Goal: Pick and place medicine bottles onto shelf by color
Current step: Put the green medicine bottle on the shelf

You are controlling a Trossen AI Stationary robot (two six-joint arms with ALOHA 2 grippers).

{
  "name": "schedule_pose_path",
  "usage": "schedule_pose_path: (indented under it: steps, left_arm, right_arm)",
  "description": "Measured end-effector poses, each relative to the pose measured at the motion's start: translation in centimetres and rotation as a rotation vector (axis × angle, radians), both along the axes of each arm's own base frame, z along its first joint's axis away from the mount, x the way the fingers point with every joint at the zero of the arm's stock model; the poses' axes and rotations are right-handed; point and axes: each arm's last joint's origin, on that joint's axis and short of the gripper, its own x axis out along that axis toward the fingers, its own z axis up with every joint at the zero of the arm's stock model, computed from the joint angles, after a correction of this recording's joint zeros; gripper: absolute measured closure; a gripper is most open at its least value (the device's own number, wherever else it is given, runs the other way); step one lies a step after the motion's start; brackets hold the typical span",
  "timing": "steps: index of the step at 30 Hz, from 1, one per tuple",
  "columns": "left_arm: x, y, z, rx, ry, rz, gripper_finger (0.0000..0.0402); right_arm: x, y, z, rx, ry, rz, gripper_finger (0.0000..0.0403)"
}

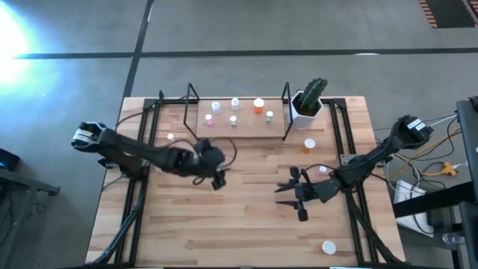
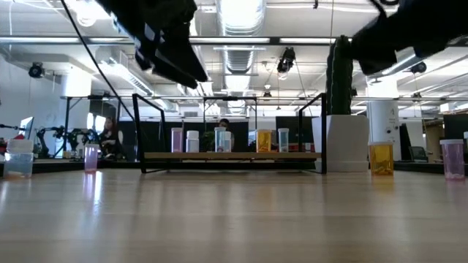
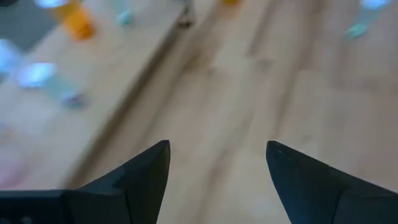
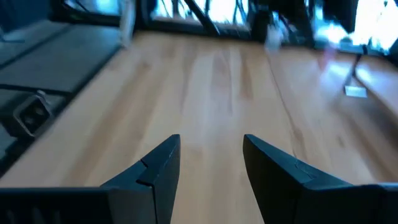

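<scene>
Sorting medicine bottles [image 1: 235,104] by colour onto the shelf [image 1: 246,128].

Both hands are held spread and empty above the surface [image 1: 239,217]: left hand [image 1: 217,181] near the shelf, right hand [image 1: 291,196] among loose bottles awaiting pickup.

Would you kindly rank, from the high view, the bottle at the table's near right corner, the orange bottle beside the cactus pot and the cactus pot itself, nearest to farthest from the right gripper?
From the right gripper:
1. Orange bottle, off the shelf, below the pot.
2. Corner bottle, near right edge.
3. Cactus pot, right of the shelf.
</scene>
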Motion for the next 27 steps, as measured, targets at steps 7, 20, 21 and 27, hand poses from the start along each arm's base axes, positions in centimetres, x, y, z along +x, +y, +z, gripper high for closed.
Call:
schedule_pose_path:
  steps: [7, 20, 21, 27]
  left_arm:
    - [1.0, -2.6, -5.5, 0.009, -0.328, -0.181, 0.0152]
    - [5.5, -5.5, -11.7, 0.084, -0.452, -0.287, 0.0152]
    - [6.0, -5.7, -11.9, 0.084, -0.453, -0.287, 0.0152]
    - [8.6, -6.5, -11.9, 0.100, -0.475, -0.361, 0.0152]
  right_arm:
    - [-0.9, 0.8, 0.4, -0.008, -0.163, 0.075, 0.0236]
    - [-5.9, 2.8, -1.1, 0.056, -0.023, -0.079, 0.0264]
    - [-6.4, 2.8, -1.1, 0.068, 0.025, -0.096, 0.0269]
    - [-9.3, 1.3, 0.5, 0.232, 0.377, -0.233, 0.0295]
